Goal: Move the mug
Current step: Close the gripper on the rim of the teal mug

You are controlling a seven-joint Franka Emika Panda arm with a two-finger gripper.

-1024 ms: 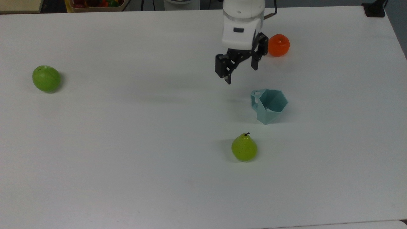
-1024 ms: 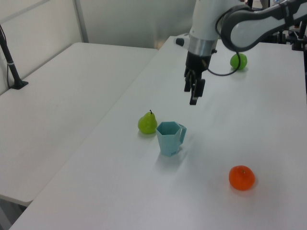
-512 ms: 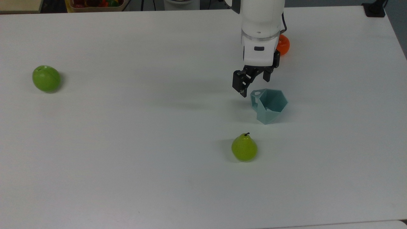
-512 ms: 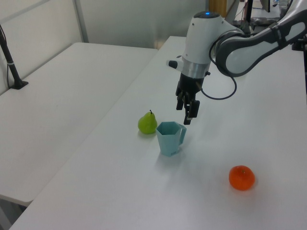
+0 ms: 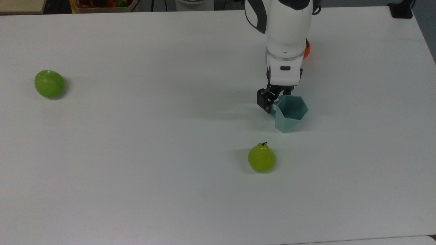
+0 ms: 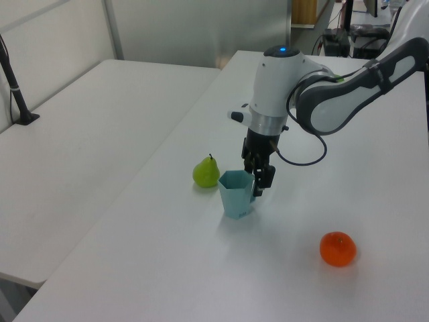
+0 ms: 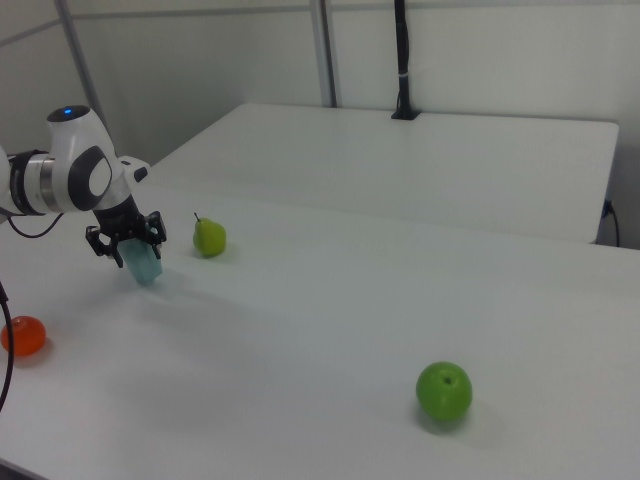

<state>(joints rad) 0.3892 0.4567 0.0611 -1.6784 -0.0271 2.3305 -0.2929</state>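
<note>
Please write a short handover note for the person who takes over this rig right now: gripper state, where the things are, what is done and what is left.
Gripper: open, lowered at the mug's handle side, one finger outside the rim; nothing gripped yet.
Mug: upright on the white table, not yet moved.
Around it: pear in front in the top view, orange behind the arm, green apple far at the top view's left.
Done: approach to the mug.
Left: close, lift and move the mug.
</note>
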